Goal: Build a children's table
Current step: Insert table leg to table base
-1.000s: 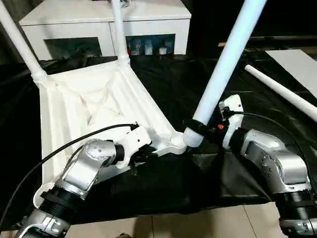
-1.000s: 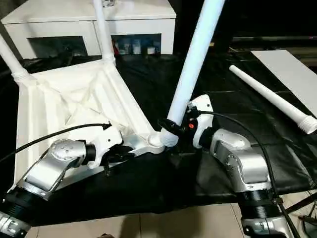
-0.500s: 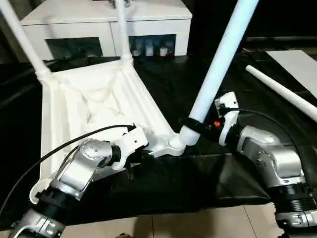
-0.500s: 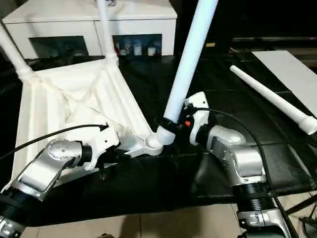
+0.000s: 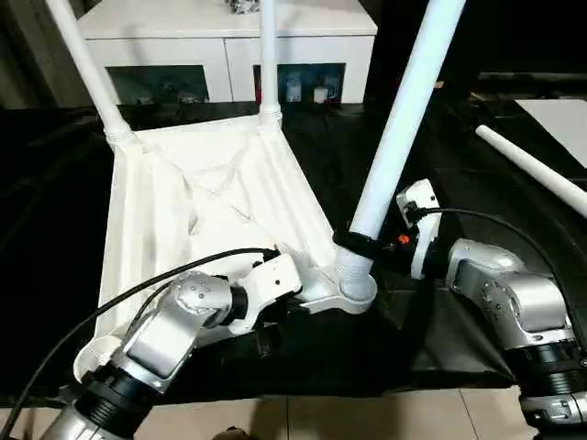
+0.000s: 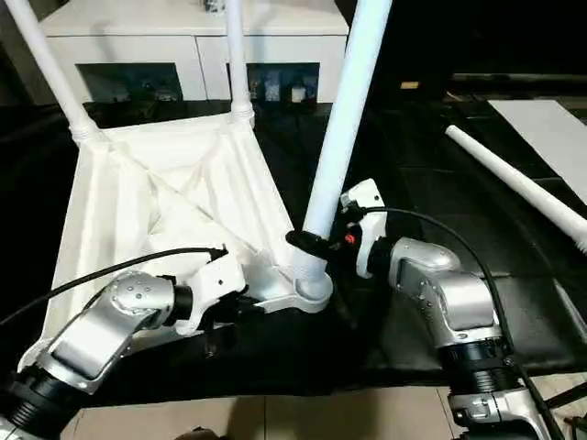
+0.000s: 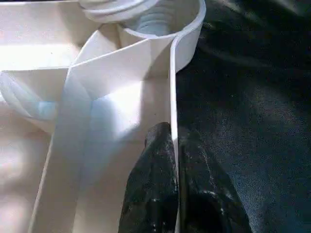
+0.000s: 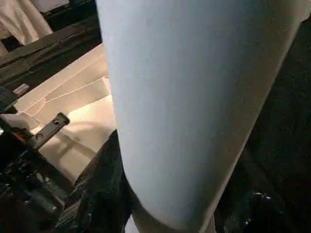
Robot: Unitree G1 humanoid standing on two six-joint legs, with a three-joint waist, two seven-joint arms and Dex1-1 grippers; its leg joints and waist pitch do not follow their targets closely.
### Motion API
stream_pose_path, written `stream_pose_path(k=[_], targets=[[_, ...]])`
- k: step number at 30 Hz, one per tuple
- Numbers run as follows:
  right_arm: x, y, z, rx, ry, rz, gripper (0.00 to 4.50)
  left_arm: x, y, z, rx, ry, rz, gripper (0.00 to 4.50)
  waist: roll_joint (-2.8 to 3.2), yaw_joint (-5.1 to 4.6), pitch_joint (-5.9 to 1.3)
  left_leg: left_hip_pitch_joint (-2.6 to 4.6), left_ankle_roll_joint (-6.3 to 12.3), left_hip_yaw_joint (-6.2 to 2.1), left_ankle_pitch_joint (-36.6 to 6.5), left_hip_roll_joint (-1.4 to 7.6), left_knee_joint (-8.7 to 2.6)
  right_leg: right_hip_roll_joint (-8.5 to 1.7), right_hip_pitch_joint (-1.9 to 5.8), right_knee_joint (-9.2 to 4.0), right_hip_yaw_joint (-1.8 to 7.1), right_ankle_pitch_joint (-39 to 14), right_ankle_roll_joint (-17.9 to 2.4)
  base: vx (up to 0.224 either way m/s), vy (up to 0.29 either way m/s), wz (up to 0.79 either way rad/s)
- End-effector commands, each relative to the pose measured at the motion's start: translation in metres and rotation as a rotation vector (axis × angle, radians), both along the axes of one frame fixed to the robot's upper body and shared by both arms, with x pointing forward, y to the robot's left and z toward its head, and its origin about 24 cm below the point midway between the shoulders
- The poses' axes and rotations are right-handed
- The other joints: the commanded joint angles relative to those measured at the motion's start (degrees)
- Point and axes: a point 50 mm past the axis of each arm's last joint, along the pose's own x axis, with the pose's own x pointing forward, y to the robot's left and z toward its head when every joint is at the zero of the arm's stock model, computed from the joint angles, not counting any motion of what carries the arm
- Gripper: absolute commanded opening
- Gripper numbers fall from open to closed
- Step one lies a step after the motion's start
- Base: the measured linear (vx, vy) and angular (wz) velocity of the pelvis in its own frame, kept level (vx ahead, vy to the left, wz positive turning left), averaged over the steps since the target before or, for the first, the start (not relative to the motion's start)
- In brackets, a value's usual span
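Observation:
The white tabletop (image 5: 202,211) lies upside down, ribbed underside up, on a black cover. Two white legs (image 5: 87,69) (image 5: 268,55) stand in its far corner sockets. A third leg (image 5: 404,110) rises steeply from the near right corner socket (image 5: 353,291), its threaded end (image 7: 146,19) inside the socket. My right gripper (image 5: 362,246) is shut on this leg (image 8: 194,97) just above its base. My left gripper (image 7: 176,160) is shut on the tabletop's thin rim (image 7: 173,97) right beside that socket. A fourth leg (image 5: 532,170) lies loose on the cover to the right.
A white cabinet (image 5: 229,37) with glass doors stands behind the tabletop. A flat white board (image 5: 559,115) lies at the far right. The cover's front edge and a tiled floor (image 5: 367,417) run along the bottom.
The head views have shifted. The leg in my right gripper has gone from leaning right to more upright, its base lower in the corner socket. My left gripper keeps its hold on the rim.

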Motion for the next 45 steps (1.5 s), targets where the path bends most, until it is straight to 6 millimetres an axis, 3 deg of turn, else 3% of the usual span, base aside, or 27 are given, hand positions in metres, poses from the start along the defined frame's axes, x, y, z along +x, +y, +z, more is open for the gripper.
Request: stream_pose_path(k=[1, 4, 8, 9, 11, 12, 20, 26, 33, 35, 39, 45], targets=[[-0.001, 0.000, -0.003, -0.018, 0.033, 0.023, 1.87, 0.003, 0.003, -0.008, 0.037, -0.005, 0.040, 0.00, -0.95, -0.38, -2.92, 1.51, 1.39, -1.15, -9.88, 3.43, -4.38, -3.31, 1.46, -4.52, 1.63, -6.26, -13.41, 0.000, 0.000, 0.00], [-0.002, 0.000, -0.004, -0.034, 0.044, 0.040, 1.86, 0.008, 0.006, -0.007, 0.049, -0.013, 0.054, 0.00, -0.87, -0.53, -2.74, 1.54, -0.18, -1.30, -12.72, 3.44, -4.73, -3.51, 1.34, -4.94, 1.77, -10.69, -12.14, 0.000, 0.000, 0.00], [-0.006, -0.001, -0.002, -0.030, 0.051, 0.065, 1.86, 0.010, 0.008, -0.007, 0.055, -0.014, 0.048, 0.00, -0.87, -0.58, -2.72, 1.48, -0.38, -1.36, -13.18, 3.43, -4.81, -3.52, 1.20, -5.11, 1.78, -11.75, -11.61, 0.000, 0.000, 0.00], [-0.006, -0.002, -0.002, -0.037, 0.049, 0.064, 1.86, 0.010, 0.009, -0.006, 0.056, -0.016, 0.041, 0.00, -0.50, -0.55, -2.74, 1.51, -0.61, -1.42, -13.60, 3.40, -4.82, -3.56, 1.11, -5.14, 1.82, -12.43, -11.47, 0.000, 0.000, 0.00], [-0.006, -0.004, -0.004, -0.041, 0.052, 0.052, 1.86, 0.009, 0.008, -0.005, 0.050, -0.015, 0.019, 0.00, -0.74, -0.66, -2.78, 1.43, -0.75, -1.40, -13.54, 3.38, -4.83, -3.50, 1.16, -5.17, 1.81, -12.12, -11.37, 0.000, 0.000, 0.00], [-0.006, -0.005, -0.004, -0.039, 0.055, 0.049, 1.86, 0.009, 0.008, -0.005, 0.050, -0.017, 0.011, 0.00, -0.50, -0.61, -2.82, 1.45, -0.73, -1.41, -13.50, 3.38, -4.81, -3.51, 1.05, -5.15, 1.81, -11.91, -11.43, 0.000, 0.000, 0.00], [0.002, -0.003, -0.017, 0.007, 0.092, 0.006, 1.86, 0.007, 0.008, -0.003, 0.047, -0.010, -0.031, 0.00, -0.51, -0.62, -3.16, 1.22, 0.41, -1.22, -10.21, 3.29, -4.46, -3.35, 1.26, -4.49, 1.63, -4.66, -13.67, 0.000, 0.000, 0.00], [-0.001, -0.003, -0.040, 0.058, 0.169, -0.020, 1.86, 0.008, 0.009, -0.002, 0.047, -0.021, -0.023, 0.00, -0.68, -0.84, -2.83, 1.45, -0.87, -1.29, -14.49, 3.47, -4.93, -3.43, 1.00, -4.99, 1.66, -10.66, -13.10, 0.000, 0.000, 0.00], [-0.017, -0.010, -0.049, 0.171, 0.111, -0.093, 1.86, 0.014, 0.015, 0.001, 0.035, -0.040, 0.021, 0.00, -0.75, -0.75, -2.93, 1.42, -0.67, -1.32, -14.33, 3.53, -5.04, -3.46, 0.99, -5.05, 1.79, -9.32, -12.24, 0.000, 0.000, 0.00], [-0.018, -0.011, -0.050, 0.188, 0.092, -0.122, 1.86, 0.015, 0.017, 0.002, 0.035, -0.043, 0.029, 0.00, -0.45, -0.61, -2.95, 1.38, -0.52, -1.38, -14.27, 3.50, -5.10, -3.50, 0.97, -5.02, 1.75, -9.16, -12.25, 0.000, 0.000, 0.00], [-0.027, -0.014, -0.056, 0.159, 0.010, -0.186, 1.86, 0.020, 0.020, 0.004, 0.032, -0.056, 0.055, 0.00, -0.11, -0.69, -2.62, 1.58, -1.96, -1.54, -18.69, 3.49, -5.51, -3.59, 0.52, -5.72, 1.83, -15.68, -10.77, 0.000, 0.000, 0.00], [-0.038, -0.008, -0.062, 0.020, -0.042, -0.118, 1.86, 0.024, 0.022, 0.007, 0.045, -0.064, 0.053, 0.00, -0.01, -0.96, -2.38, 1.62, -3.00, -1.85, -21.88, 3.53, -5.92, -3.45, 0.18, -6.16, 1.88, -19.53, -9.06, 0.000, 0.000, 0.00]])
